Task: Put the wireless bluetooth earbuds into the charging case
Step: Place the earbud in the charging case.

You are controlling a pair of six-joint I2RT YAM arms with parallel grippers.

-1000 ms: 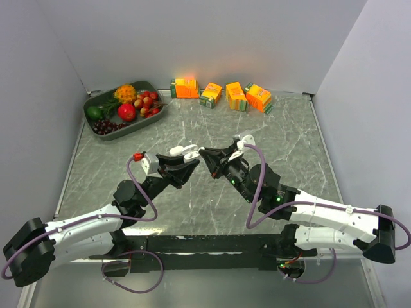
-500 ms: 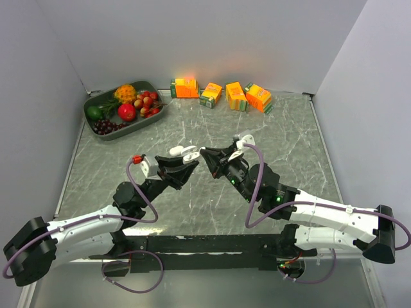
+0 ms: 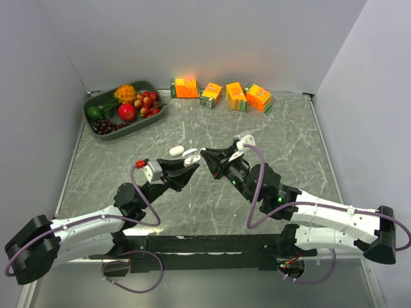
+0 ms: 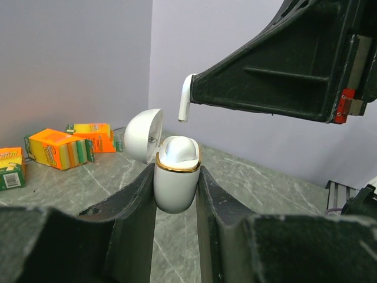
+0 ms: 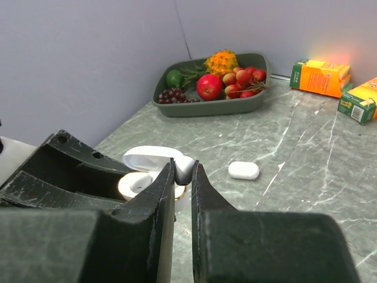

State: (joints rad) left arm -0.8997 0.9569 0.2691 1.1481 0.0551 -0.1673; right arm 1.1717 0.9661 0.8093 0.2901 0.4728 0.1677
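My left gripper (image 3: 185,165) (image 4: 177,174) is shut on the white charging case (image 4: 175,183) with a gold rim, held upright with its lid (image 4: 143,134) open. A white earbud (image 4: 177,148) sits in one slot of the case. My right gripper (image 3: 205,155) (image 5: 182,168) is shut on the other white earbud (image 4: 186,97) (image 5: 184,168). Its stem hangs down just above and beside the open case (image 5: 138,184), apart from it. In the top view the case (image 3: 191,154) is a small white spot between the two gripper tips.
A small white oval object (image 5: 243,170) (image 3: 176,151) lies on the marble table just beyond the case. A grey tray of fruit (image 3: 96,102) stands at the back left. Several orange juice cartons (image 3: 236,95) line the back wall.
The left wrist has turned slightly, with the case still in its jaws. The right gripper and its earbud have barely moved.
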